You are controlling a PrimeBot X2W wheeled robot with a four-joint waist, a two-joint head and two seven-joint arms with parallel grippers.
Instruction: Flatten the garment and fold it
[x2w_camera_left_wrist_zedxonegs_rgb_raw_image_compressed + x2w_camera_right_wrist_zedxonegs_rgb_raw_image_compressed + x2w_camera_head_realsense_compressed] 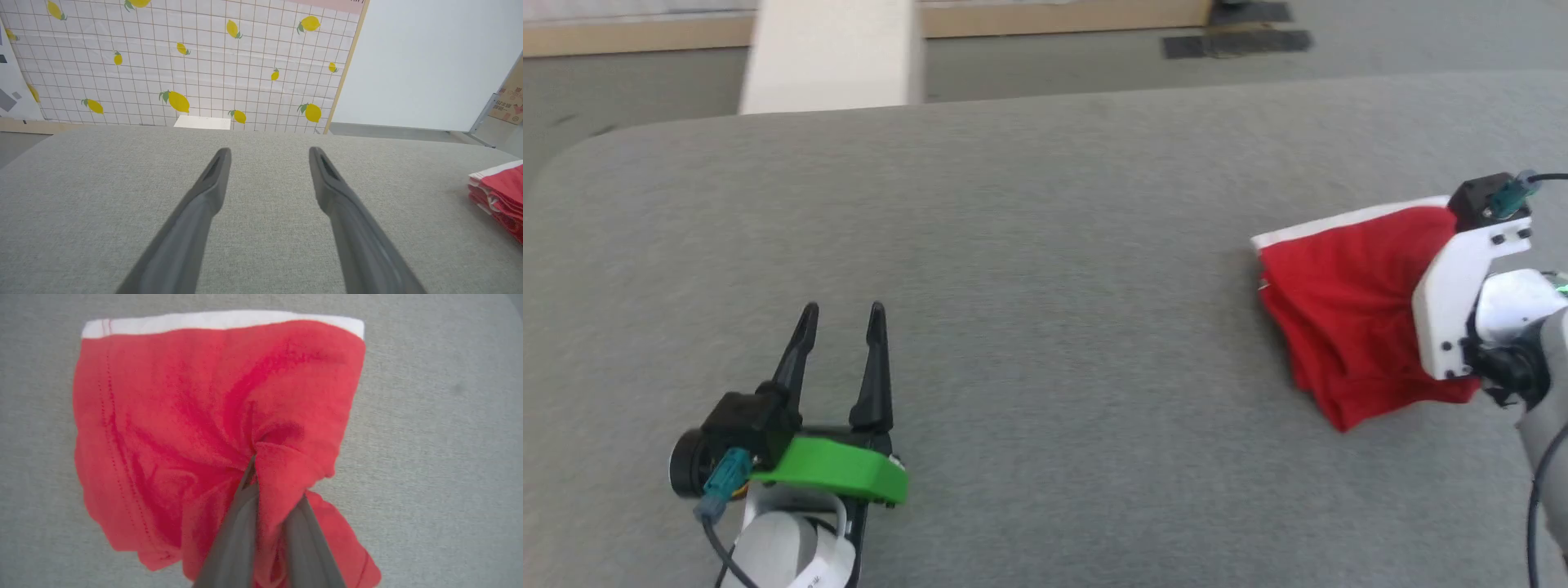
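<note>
The garment (1339, 302) is a bright red bundle with a white band along its far edge, lying folded at the right of the grey surface. Its layered edge also shows at the right of the left wrist view (500, 192). My right gripper (261, 473) is shut on a pinched fold of the garment (171, 416) near its middle, cloth bunched between the fingers. In the head view its white wrist bracket covers the garment's right side. My left gripper (841, 314) hovers open over bare surface at the lower left, fingers (212, 179) spread, nothing between them.
The grey padded surface (1045, 245) has a rounded far-left corner. Beyond it stand a white post (833, 53), a wooden baseboard and dark floor mats (1237, 41). A lemon-print tiled wall (184, 61) and a white panel rise behind.
</note>
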